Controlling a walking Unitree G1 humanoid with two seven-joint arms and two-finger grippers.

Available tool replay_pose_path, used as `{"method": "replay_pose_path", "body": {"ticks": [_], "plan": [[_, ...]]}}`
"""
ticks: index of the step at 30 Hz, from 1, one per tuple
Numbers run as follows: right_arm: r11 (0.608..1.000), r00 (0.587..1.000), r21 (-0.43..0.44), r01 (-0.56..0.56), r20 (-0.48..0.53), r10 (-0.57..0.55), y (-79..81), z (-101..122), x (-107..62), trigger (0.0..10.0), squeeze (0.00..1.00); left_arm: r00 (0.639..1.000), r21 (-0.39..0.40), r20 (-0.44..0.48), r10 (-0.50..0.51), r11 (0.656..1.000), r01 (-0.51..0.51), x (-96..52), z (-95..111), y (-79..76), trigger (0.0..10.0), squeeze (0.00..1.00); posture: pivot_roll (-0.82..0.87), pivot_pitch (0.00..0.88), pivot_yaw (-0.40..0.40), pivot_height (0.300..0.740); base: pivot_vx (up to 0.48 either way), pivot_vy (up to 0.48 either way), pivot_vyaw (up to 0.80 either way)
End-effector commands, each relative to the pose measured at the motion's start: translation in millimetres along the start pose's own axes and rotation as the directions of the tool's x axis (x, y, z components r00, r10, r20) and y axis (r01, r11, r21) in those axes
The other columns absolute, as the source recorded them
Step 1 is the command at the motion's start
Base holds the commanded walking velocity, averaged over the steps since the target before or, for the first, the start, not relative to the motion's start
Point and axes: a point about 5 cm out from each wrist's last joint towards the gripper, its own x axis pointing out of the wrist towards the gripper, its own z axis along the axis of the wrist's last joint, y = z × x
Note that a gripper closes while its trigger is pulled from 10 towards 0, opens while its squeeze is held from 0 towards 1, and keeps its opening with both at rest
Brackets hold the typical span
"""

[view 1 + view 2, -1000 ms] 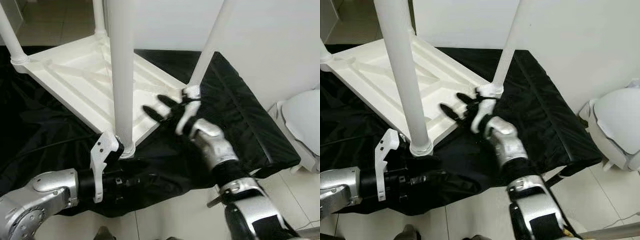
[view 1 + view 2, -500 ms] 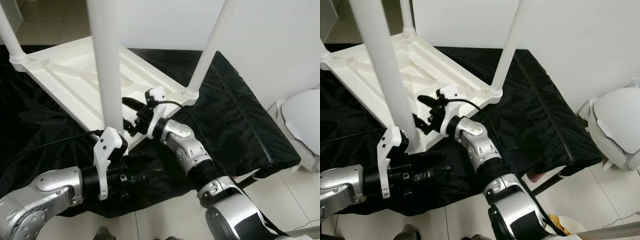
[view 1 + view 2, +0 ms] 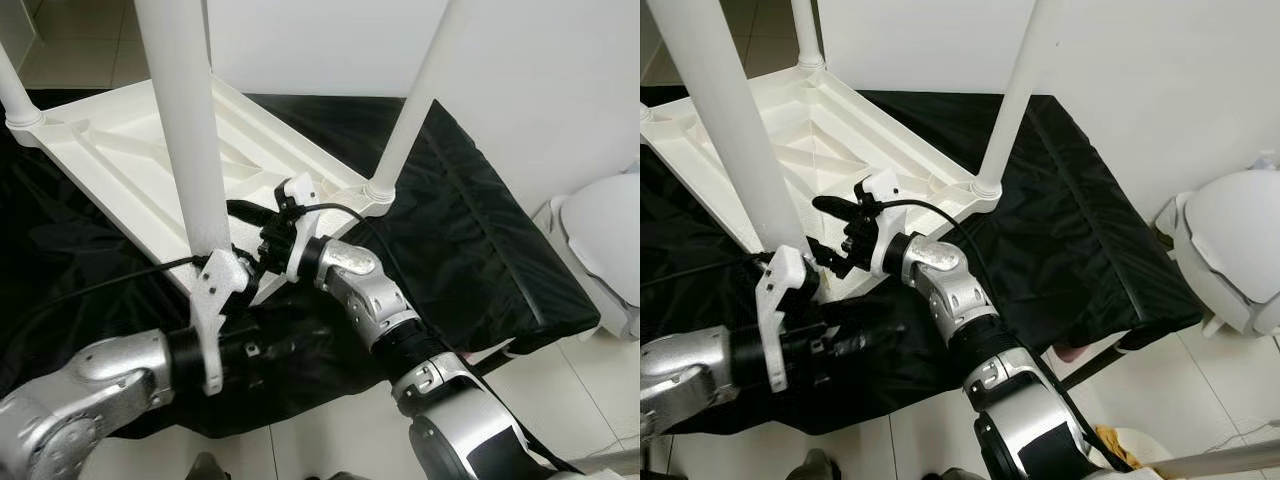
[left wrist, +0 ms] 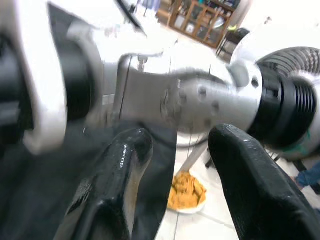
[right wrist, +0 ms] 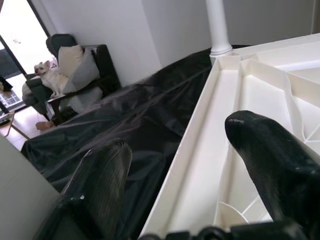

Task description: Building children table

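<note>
Your right gripper point(image 3: 830, 232) hung spread over the table's point(image 3: 110, 150) near rim, at 3 o'clock of the front leg point(image 3: 185, 130); left gripper point(image 4: 175, 165) gaped at 6 o'clock beneath.

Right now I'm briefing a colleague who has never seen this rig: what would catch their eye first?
An upturned white table lies on a black sheet, its white legs pointing up toward the camera. The right claw, fingers apart, straddles the table's near edge beside the closest leg. The left claw, also open, hovers above the sheet just below that corner.
</note>
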Motion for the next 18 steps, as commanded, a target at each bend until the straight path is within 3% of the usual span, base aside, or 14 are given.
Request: {"method": "replay_pose_path", "body": {"ticks": [1,2,4,7,11,14,18], "plan": [[1.0,0.998,0.021,-0.01,0.058,0.009,6.3,5,5.3,10.0,0.0,0.985,0.002,-0.027,0.172,0.985,-0.172,2.3,-4,10.5,10.0,0.0,0.11,0.093,-0.138,0.74,0.0,0.0,0.0],[0.999,0.997,0.021,0.035,0.075,-0.037,-3.4,10,-1.3,10.0,0.0,0.974,0.008,-0.035,0.225,0.974,-0.225,7.7,-5,14.8,10.0,0.0,0.11,0.097,-0.139,0.74,0.0,0.0,0.0],[0.998,0.995,0.021,0.052,0.083,-0.053,-7.3,12,-4.5,10.0,0.0,0.969,0.006,-0.04,0.243,0.97,-0.243,9.8,-6,16.4,10.0,0.0,0.11,0.097,-0.139,0.74,0.0,0.0,0.0],[0.993,0.985,0.021,0.117,0.126,-0.118,-23.0,22,-22.4,10.0,0.0,0.967,-0.007,-0.026,0.254,0.967,-0.254,16.0,-5,16.6,10.0,0.0,0.1,0.102,-0.14,0.74,0.0,0.0,0.0],[0.991,0.981,0.016,0.134,0.137,-0.134,-26.2,24,-26.9,10.0,0.0,0.967,-0.001,-0.031,0.254,0.967,-0.254,16.4,-6,16.0,10.0,0.0,0.1,0.103,-0.14,0.74,0.0,0.0,0.0],[0.968,0.953,0.0,0.253,0.172,-0.249,-45.6,34,-51.4,10.0,0.0,0.961,-0.005,-0.06,0.271,0.962,-0.271,17.2,-11,17.1,10.0,0.0,0.1,0.105,-0.139,0.74,0.0,0.0,0.0],[0.951,0.935,-0.003,0.309,0.185,-0.304,-54.6,39,-65.0,10.0,0.0,0.953,-0.009,-0.077,0.293,0.956,-0.294,16.2,-13,19.3,10.0,0.0,0.09,0.105,-0.136,0.74,0.0,0.0,0.0]]}}
